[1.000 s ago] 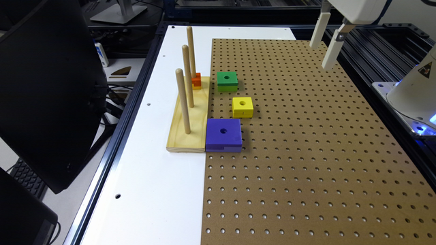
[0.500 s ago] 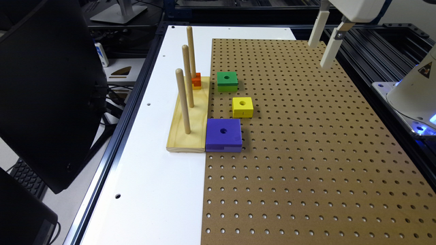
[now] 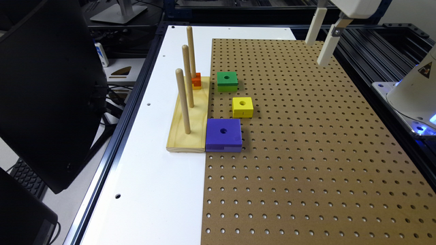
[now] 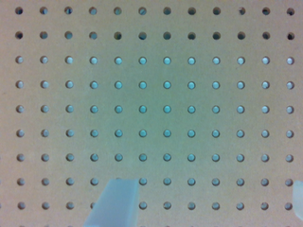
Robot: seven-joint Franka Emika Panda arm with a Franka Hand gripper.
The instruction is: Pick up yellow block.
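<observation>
The task is at its start: nothing is grasped yet. The yellow block (image 3: 243, 107) lies flat on the pegboard (image 3: 306, 153), its round hole facing up, untouched. It sits between the green block (image 3: 227, 81), which is farther back, and the purple block (image 3: 223, 134), which is nearer to the camera. All three are close to the pegboard's edge on the exterior view's left.

The gripper (image 3: 320, 42) hangs high over the far corner of the pegboard on the exterior view's right, well apart from the yellow block. Its two fingers are spread wide and hold nothing. In the wrist view one fingertip (image 4: 116, 203) shows in full and the other only as a sliver at the picture's border, with bare pegboard (image 4: 151, 94) between them. What is left, then, is the whole work: to travel across to the block, descend, close on it and lift.

For moving there is much open room. The pegboard between the gripper and the yellow block carries nothing, so the path across looks free. Around the block it is tighter. The purple block is just beside it on the near side, with only a narrow gap, and the green block is near on the far side. Beside the blocks stands the wooden base (image 3: 189, 126) with three upright pegs (image 3: 183, 100), and a small orange piece (image 3: 196, 81) sits on it. The pegs are tall, so a low sweep from that side would probably hit them. The side of the yellow block toward the exterior view's right is open, and so is the space above it.
</observation>
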